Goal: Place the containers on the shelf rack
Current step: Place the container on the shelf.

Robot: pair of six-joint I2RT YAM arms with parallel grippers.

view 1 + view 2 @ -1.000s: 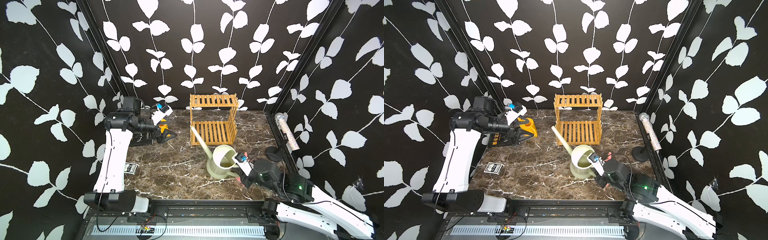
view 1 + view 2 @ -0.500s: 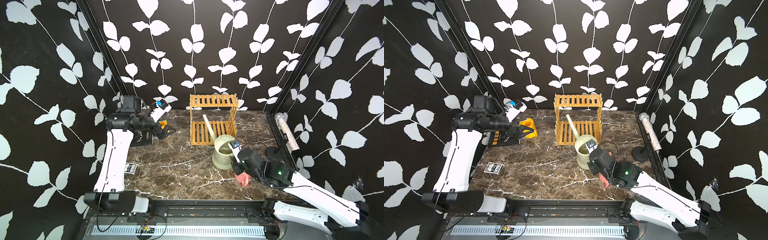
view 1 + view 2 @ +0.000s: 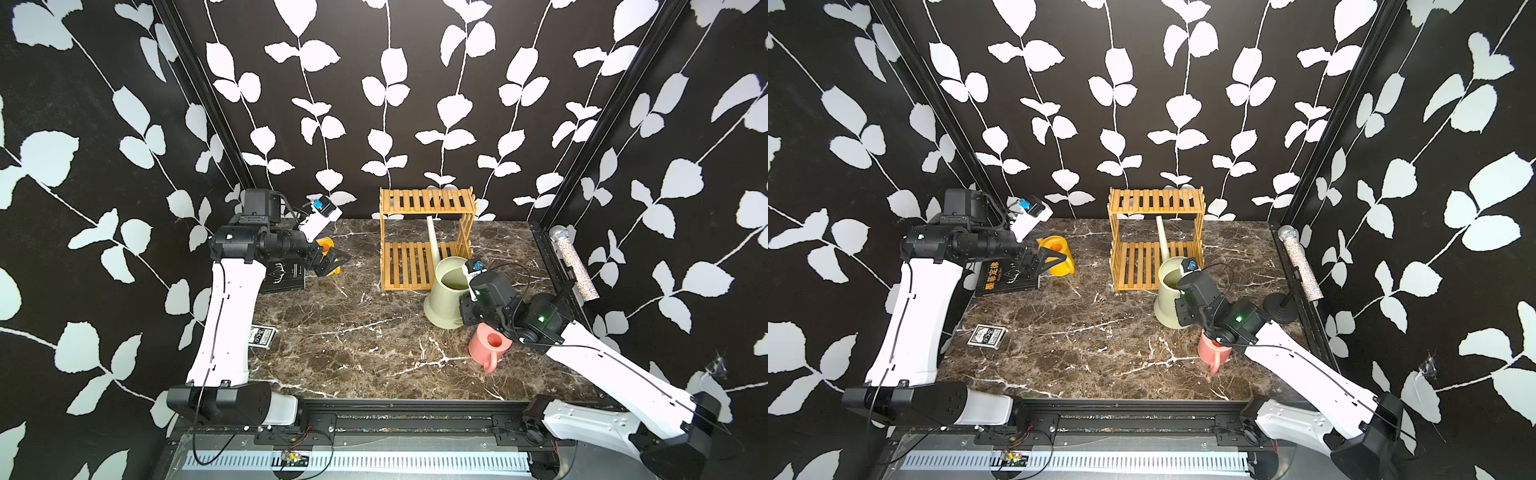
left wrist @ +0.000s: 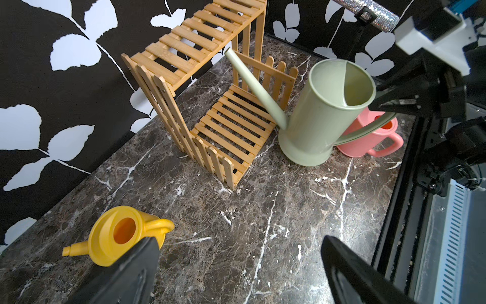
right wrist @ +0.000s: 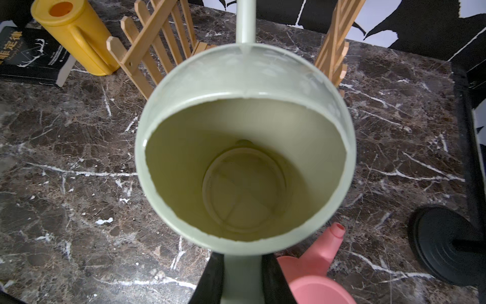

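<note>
Right end effector clamps green can; possibly grounded.

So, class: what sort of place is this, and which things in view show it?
Probably a staged robot test booth: two robot arms mounted on a front rail, leaf-patterned backdrop walls on three sides, and props like the shelf rack and green watering can.

Black book flat on marbled tabletop, small patterned box, possibly playing cards, nearer front, glittery microphone on black round-based stand.
</note>
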